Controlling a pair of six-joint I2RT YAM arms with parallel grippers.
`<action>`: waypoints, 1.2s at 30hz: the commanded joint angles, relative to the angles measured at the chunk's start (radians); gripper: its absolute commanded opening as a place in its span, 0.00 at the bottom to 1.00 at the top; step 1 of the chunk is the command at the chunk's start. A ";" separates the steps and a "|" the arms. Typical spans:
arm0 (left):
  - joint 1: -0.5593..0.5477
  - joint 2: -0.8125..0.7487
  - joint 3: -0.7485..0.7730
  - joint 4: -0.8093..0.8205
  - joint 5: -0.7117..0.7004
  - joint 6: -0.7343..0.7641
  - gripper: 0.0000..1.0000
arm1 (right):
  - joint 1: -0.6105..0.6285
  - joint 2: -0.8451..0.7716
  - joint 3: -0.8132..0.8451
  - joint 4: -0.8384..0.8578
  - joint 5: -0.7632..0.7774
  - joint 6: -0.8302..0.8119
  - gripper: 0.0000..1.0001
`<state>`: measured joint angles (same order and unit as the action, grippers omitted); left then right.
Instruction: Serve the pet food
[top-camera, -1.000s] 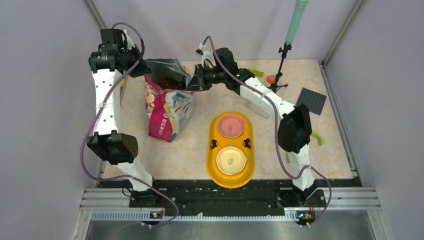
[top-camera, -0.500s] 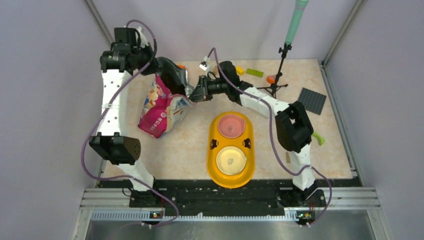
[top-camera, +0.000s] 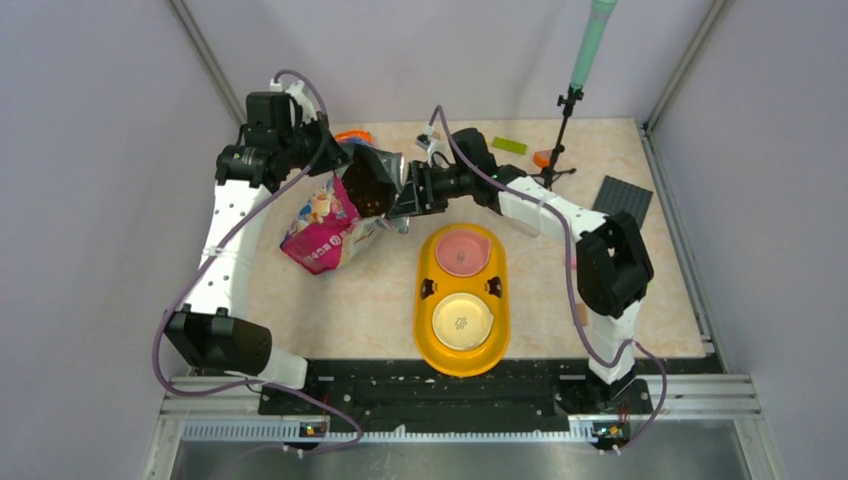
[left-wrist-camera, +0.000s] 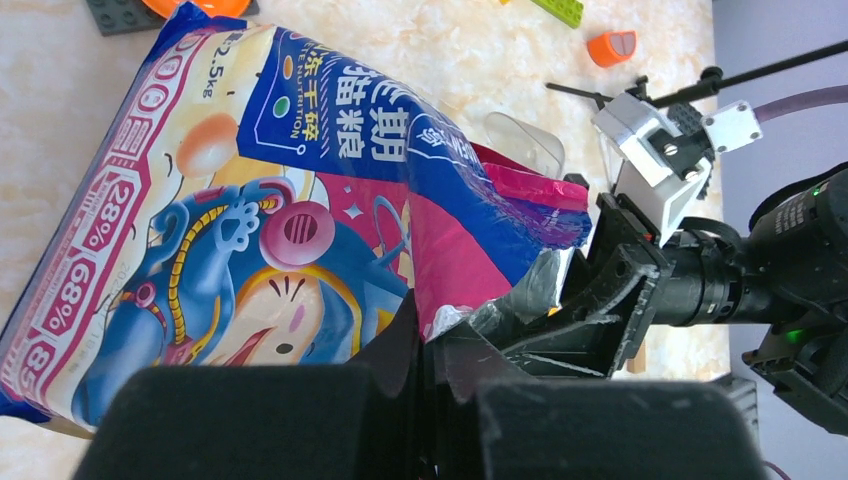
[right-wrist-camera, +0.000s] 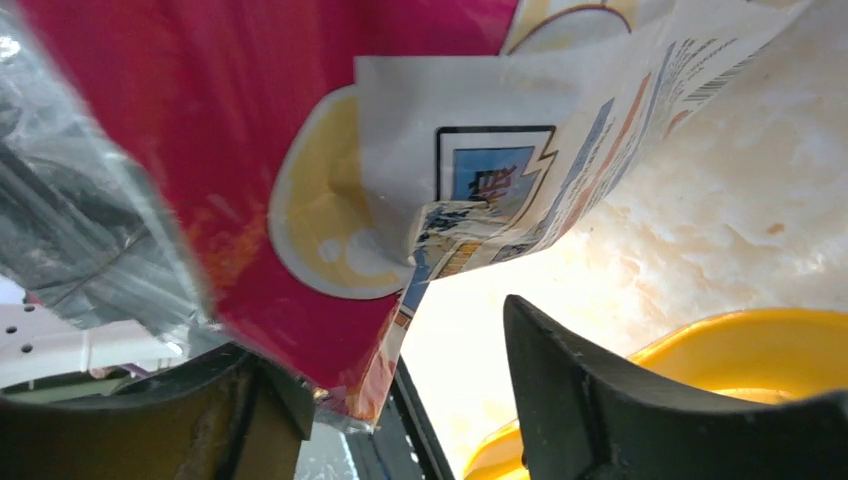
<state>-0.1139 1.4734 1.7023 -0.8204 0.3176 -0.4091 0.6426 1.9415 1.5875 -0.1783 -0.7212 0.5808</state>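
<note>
Apparently left gripper (left-wrist-camera: 425, 365) pinches the bag (left-wrist-camera: 250, 230); right gripper (right-wrist-camera: 400, 350) straddles its edge, grip unclear.

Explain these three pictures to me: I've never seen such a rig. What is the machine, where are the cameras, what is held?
The machine is two white robot arms bolted at the near edge of a table, each ending in a two-finger gripper. The wide picture comes from a fixed camera above and behind them; the other two come from a camera on each wrist. The left gripper is pinched shut on the top of a magenta-and-blue cat food bag. The right gripper has its fingers apart with the bag's edge between them. Beside the bag sits a yellow feeder holding a pink bowl and a cream bowl, no food in either. A green brick and a grey baseplate lie farther back.
</note>
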 joint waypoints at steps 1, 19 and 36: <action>-0.015 -0.069 -0.006 0.106 0.159 -0.032 0.00 | -0.006 -0.136 0.050 -0.091 0.037 -0.082 0.69; -0.030 -0.103 -0.089 0.008 0.222 0.023 0.00 | -0.013 -0.604 -0.435 -0.105 0.891 -0.571 0.71; -0.029 -0.113 -0.158 0.188 0.030 -0.111 0.00 | -0.306 -0.202 -0.423 -0.010 0.674 -0.789 0.63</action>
<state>-0.1383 1.3830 1.5433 -0.7162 0.3153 -0.4812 0.3462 1.6531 1.1019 -0.2382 0.0406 -0.1230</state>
